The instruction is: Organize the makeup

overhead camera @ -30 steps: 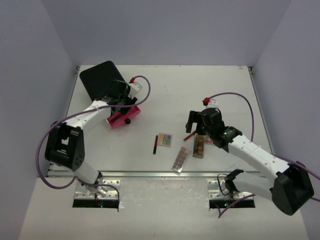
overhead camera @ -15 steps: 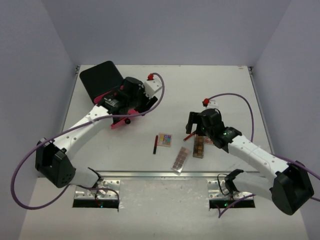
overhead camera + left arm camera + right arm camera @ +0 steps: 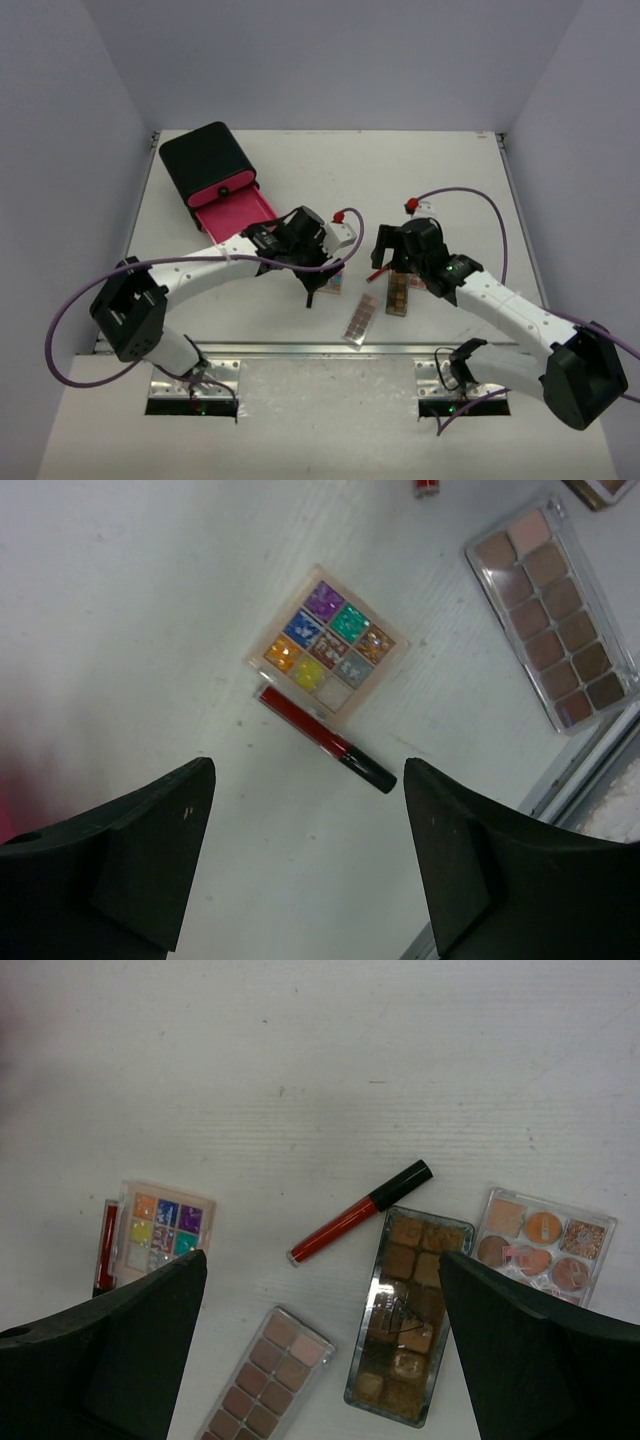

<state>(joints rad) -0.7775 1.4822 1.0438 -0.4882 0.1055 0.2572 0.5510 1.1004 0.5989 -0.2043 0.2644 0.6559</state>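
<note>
Well off to the left of my left claw sits the black box (image 3: pixel 205 160), its pink drawer (image 3: pixel 232 212) pulled out. My left claw (image 3: pixel 307 770) hangs over the table (image 3: pixel 120 600), fingers spread apart and gripping nothing. Just beyond its fingertips lies the square multicolour palette (image 3: pixel 328 648), with a red stick (image 3: pixel 322 735) touching its near edge. A long brownish palette (image 3: pixel 548 615) lies further to the right.

My right claw (image 3: pixel 322 1260) is spread as wide as it goes and is also empty. Between its fingers lies a black-capped red stick (image 3: pixel 355 1210). A dark palette (image 3: pixel 408 1315) lies just right of that, and a round-pan palette (image 3: pixel 540 1245) lies beyond the right finger.
</note>
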